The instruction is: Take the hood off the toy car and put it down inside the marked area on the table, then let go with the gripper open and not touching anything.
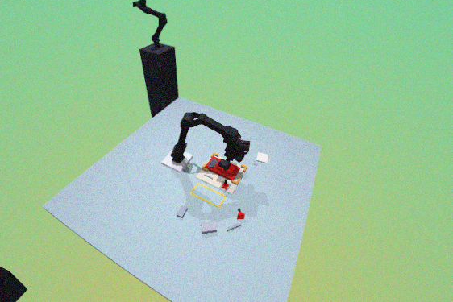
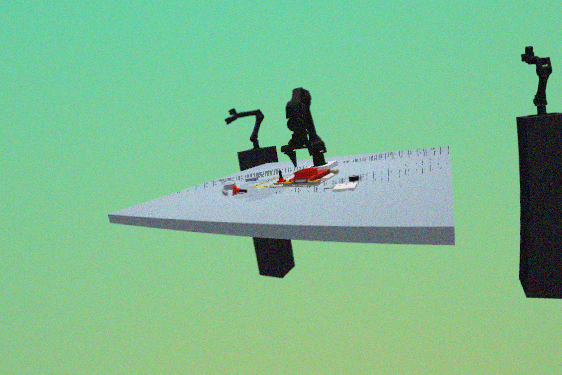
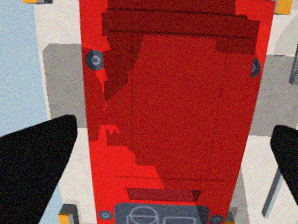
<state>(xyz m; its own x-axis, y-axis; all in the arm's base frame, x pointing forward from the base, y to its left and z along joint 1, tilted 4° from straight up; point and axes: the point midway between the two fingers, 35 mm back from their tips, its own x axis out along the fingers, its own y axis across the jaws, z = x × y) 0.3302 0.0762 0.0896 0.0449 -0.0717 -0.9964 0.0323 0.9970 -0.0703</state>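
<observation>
The red toy car (image 1: 234,173) (image 2: 307,179) (image 3: 92,30) lies on a pale board between orange corner pieces. Its hood (image 3: 175,95) is the flat red middle panel, seated on the car and partly in shadow; a grey panel with drawn dials lies below it in the wrist view. My gripper (image 1: 227,161) (image 2: 307,165) (image 3: 176,129) is open and empty, pointing down over the car. Its black fingers stand one on each side of the car's body in the wrist view, without visible contact; their exact height is hard to tell. The marked area (image 1: 205,200) is a yellow outline on the table in front of the board.
The pale board (image 1: 218,183) carries a small red piece with a black knob (image 1: 225,186). Another such red piece (image 1: 240,215) lies beyond the outline, near grey blocks (image 1: 182,212) (image 1: 209,227) and a thin bar (image 1: 234,226). A white square (image 1: 262,158) lies to the right of the car.
</observation>
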